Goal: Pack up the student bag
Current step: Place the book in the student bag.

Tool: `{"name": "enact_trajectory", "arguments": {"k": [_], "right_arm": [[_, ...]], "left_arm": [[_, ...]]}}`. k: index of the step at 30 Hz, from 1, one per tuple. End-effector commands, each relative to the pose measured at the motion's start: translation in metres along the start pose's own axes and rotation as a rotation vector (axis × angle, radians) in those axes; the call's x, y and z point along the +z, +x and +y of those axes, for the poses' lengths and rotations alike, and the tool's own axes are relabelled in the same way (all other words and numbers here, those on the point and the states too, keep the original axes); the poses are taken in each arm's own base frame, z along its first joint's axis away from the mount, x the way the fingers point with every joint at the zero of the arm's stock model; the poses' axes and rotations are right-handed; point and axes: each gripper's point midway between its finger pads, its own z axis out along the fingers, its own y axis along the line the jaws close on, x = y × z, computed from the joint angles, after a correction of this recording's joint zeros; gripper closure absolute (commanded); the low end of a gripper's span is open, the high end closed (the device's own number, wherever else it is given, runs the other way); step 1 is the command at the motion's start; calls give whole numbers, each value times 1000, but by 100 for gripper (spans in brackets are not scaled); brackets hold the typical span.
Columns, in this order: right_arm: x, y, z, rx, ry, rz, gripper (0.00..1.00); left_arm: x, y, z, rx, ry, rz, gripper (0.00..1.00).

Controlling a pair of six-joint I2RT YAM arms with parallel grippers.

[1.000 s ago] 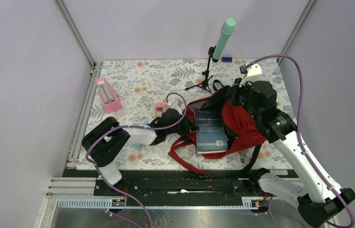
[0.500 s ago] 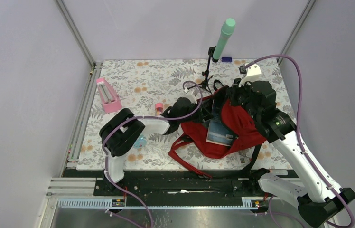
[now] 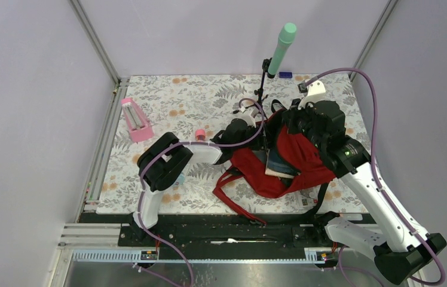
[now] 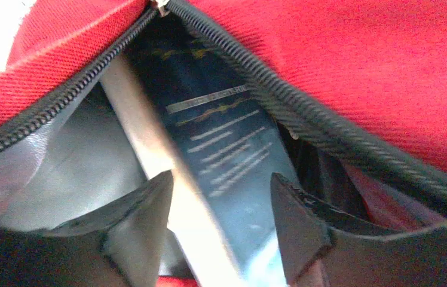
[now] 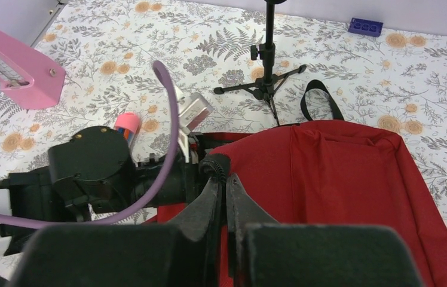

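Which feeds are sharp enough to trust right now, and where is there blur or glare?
Left wrist: soft and smeared, the print on the dark blue book is unreadable, and the top-left corner is blown out white beside the dark-red fabric backpack. Right wrist: crisp on the floral tablecloth and black tripod, though its own fingers block the bottom. Top external: evenly lit, sharp, faint shadows.

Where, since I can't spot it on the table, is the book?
In the top view, centre-right, the book sits partway inside the open student bag, at the left gripper.
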Motion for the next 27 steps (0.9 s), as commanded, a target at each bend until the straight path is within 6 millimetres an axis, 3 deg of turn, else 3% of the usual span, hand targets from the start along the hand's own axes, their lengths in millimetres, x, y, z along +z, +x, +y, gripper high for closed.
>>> {"name": "enact_trajectory", "arguments": {"k": [1,3,7,10,11,16,21,24,27], "right_arm": [[-12,-25,-4,-7,25,-90,88],[-19,-25,-9,-2,53,-100,72],[-37,-22,-17,21,77,-129,55],[-47,-11,-24,48,112,-106,29],[-50,-6,-27,53,128,-79,25],[-58,31,-42,134,248,98,12],[-60,84,-56,206,337,203,0],[-67,118,-83,260,463,253,0],[-70,153,-99,371,515,301,0]], "left_arm": [[-32,-51,-53,142,103,-143,32],[-53,-52,-53,175,66,-149,27],[-101,-46,-41,196,-33,-173,21],[-134,-39,-31,191,-106,-173,19],[-144,-35,-28,180,-126,-170,19],[-191,-25,-31,123,-159,-167,16],[-218,-17,-27,138,-231,-108,12],[-225,-18,-16,151,-313,-85,7],[-219,-22,-15,152,-336,-36,3]]}}
